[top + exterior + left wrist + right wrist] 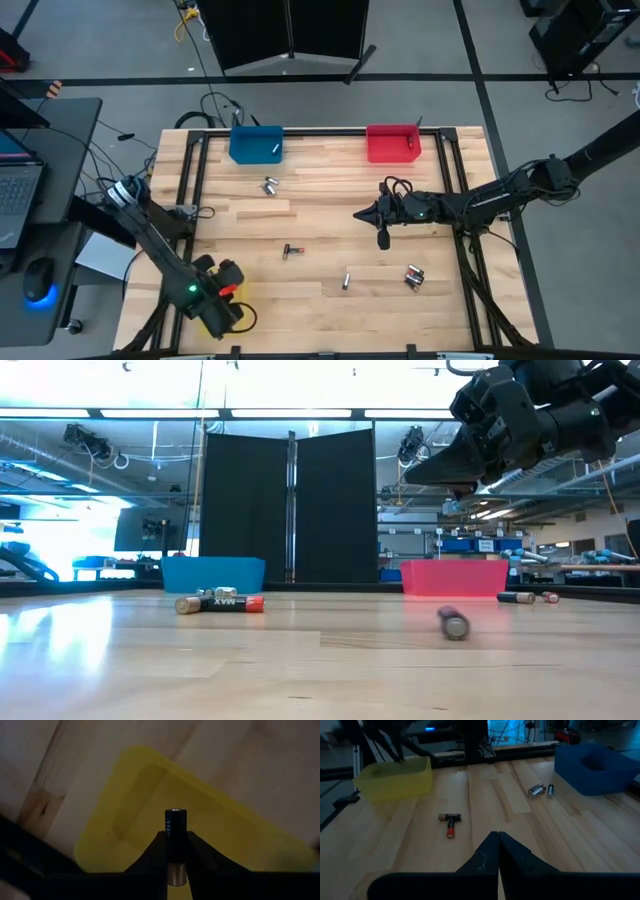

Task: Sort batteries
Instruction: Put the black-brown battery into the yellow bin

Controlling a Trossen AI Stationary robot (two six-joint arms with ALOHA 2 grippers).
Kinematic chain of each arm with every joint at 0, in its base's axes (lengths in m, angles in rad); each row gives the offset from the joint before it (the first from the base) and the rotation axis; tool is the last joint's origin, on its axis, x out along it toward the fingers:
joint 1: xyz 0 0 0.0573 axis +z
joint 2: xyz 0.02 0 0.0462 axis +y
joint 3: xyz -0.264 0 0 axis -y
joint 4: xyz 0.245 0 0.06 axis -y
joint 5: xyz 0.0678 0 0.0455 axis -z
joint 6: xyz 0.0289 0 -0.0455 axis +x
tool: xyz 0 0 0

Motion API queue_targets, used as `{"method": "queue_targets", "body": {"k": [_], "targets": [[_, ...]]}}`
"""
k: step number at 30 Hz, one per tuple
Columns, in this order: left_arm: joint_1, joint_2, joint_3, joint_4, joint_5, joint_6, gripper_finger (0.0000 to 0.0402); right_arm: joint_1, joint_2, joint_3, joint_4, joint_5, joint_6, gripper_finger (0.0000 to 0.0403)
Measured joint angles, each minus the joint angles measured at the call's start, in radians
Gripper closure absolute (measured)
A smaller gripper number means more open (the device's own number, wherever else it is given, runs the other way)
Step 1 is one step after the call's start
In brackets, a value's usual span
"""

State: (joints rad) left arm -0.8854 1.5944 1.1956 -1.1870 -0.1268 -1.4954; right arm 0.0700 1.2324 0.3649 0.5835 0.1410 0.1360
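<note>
Hovering over the yellow plastic bin [210, 835] at the near-left corner, left gripper [176, 851] clamps a black cylindrical battery [175, 832]. Loose cells lie mid-table: a red-and-black pair [291, 250], silver ones [269, 186] by the blue bin [256, 144]. Right gripper [361, 214] closed, empty, held above centre-right.

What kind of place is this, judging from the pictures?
Probably a robotics lab or workshop: a wooden table with mounted arms, a laptop desk beside it, and shelves with equipment under strip lights behind.
</note>
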Motion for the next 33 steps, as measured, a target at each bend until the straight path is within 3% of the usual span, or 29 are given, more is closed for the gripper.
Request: {"method": "queue_targets", "body": {"k": [5, 11, 19, 28, 33], "targets": [[0.001, 0.000, -0.156, 0.106, -0.005, 0.001, 0.0358, -0.003, 0.017, 0.000, 0.006, 0.000, -0.013, 0.0390], [0.013, 0.000, -0.256, 0.249, -0.022, 0.037, 0.0358, -0.026, 0.077, 0.001, 0.023, 0.000, -0.025, 0.0390], [0.090, 0.000, -0.268, 0.285, -0.075, 0.212, 0.0358, -0.032, 0.105, 0.001, 0.039, 0.000, -0.035, 0.0389], [0.153, -0.001, -0.255, 0.325, -0.031, 0.345, 0.0357, -0.032, 0.102, 0.019, 0.052, -0.009, -0.054, 0.0389], [0.159, -0.001, -0.255, 0.318, 0.041, 0.346, 0.0289, -0.032, 0.102, 0.033, 0.051, -0.035, -0.061, 0.0389]]}}
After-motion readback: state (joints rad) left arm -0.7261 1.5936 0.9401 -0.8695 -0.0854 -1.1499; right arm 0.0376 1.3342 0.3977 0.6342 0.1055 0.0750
